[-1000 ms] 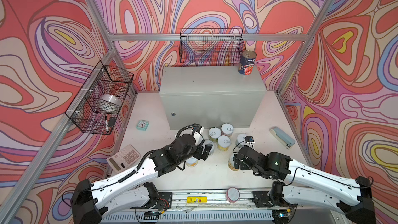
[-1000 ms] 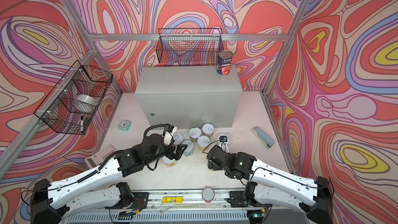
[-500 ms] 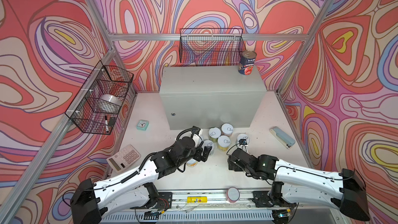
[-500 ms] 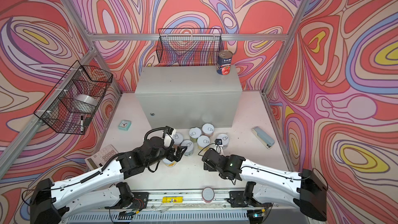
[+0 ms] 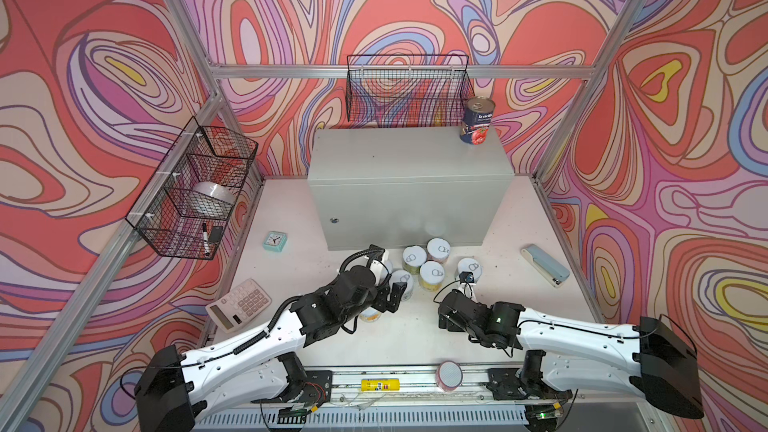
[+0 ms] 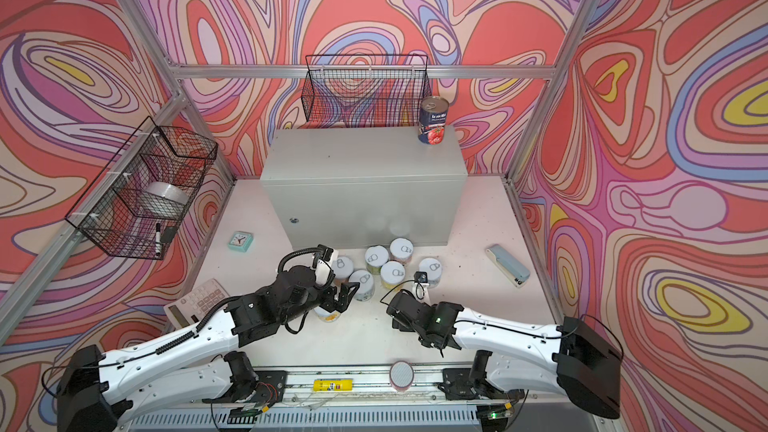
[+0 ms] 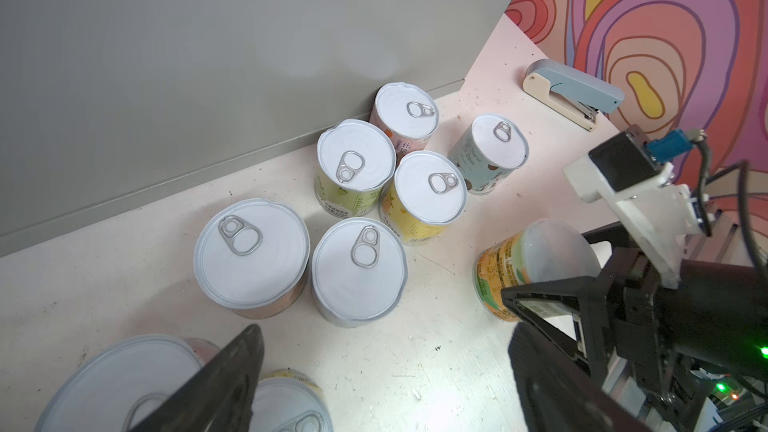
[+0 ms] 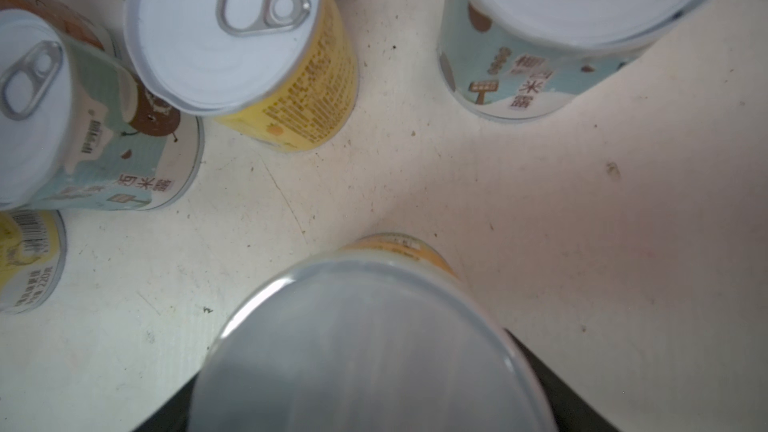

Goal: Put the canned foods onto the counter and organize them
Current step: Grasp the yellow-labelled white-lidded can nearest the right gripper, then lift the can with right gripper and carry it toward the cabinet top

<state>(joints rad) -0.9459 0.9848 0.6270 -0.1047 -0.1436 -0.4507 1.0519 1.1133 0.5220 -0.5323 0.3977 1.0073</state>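
Several white-lidded cans (image 5: 431,274) stand clustered on the table in front of the grey counter (image 5: 407,168). A taller dark-blue can (image 5: 478,120) stands on the counter's back right corner. My left gripper (image 7: 386,367) hangs open just above the near-left cans, one yellow-labelled can (image 5: 370,315) partly under it. My right gripper (image 8: 370,367) is starting to close around an orange-labelled can (image 7: 536,259) with a clear lid. That can stands on the table near the cluster, a finger on each side of it. In both top views the right gripper (image 6: 395,313) hides it.
A calculator (image 5: 239,305) and a teal clock (image 5: 275,241) lie at the left, a stapler (image 5: 544,264) at the right. A pink roll (image 5: 449,374) and a yellow tube (image 5: 380,384) sit on the front rail. Wire baskets (image 5: 195,193) hang on the walls.
My right gripper has shifted a little left and nearer, and its jaws have narrowed slightly around the orange-labelled can. The left arm has barely moved.
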